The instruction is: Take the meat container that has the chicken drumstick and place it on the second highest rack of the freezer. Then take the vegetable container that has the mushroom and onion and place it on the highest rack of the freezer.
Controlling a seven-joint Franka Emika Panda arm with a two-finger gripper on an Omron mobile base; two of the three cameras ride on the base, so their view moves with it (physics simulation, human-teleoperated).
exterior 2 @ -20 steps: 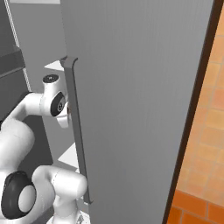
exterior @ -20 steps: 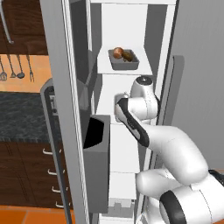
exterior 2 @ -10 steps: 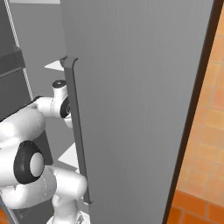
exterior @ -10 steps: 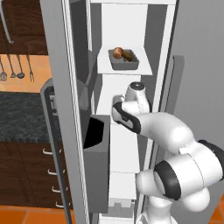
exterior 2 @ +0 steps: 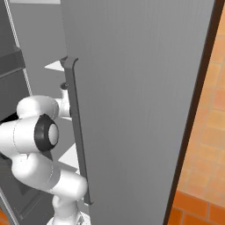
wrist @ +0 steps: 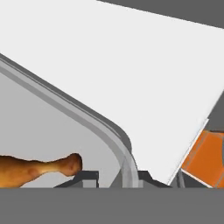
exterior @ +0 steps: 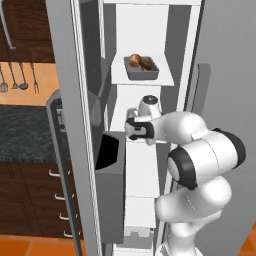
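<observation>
Hand view: gripper (wrist: 118, 176) clamps the tray (wrist: 123, 151) rim beside the drumstick (wrist: 37, 168). Left base view: vegetable container (exterior: 141, 69) on the freezer (exterior: 141, 82) shelf.

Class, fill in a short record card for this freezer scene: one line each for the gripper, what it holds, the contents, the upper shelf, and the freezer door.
gripper: gripper shut on the rim of the meat container, one finger each side of the wall
contents: chicken drumstick lying inside the tray
surface under tray: white shelf
upper shelf: vegetable container with onion and mushroom
freezer door: freezer open, grey door swung to the left
</observation>
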